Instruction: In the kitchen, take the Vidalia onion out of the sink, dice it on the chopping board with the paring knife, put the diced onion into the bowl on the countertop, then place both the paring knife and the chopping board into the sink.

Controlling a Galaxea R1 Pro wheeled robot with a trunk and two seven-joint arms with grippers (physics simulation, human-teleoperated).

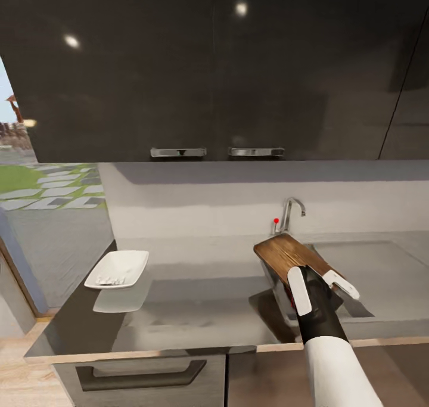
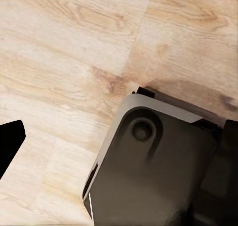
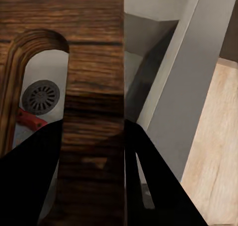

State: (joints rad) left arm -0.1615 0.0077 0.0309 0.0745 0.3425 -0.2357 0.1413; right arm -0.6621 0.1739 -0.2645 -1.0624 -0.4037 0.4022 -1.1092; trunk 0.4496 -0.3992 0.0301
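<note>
My right gripper (image 1: 322,285) is shut on the handle end of the dark brown chopping board (image 1: 286,255), holding it tilted above the left part of the sink (image 1: 381,276). In the right wrist view the board (image 3: 94,47) stands between my black fingers (image 3: 34,181). Through its handle slot I see the sink drain (image 3: 40,97) and the red handle of the paring knife (image 3: 30,119) lying on the sink floor. The white bowl (image 1: 117,270) sits at the left of the dark countertop (image 1: 196,311) with small pale onion bits (image 1: 110,280) in it.
A steel faucet (image 1: 291,211) with a red knob stands behind the sink. Dark wall cabinets (image 1: 214,67) hang above the counter. The left wrist view looks down at light wooden floor (image 2: 74,47) and the robot's dark base (image 2: 158,166).
</note>
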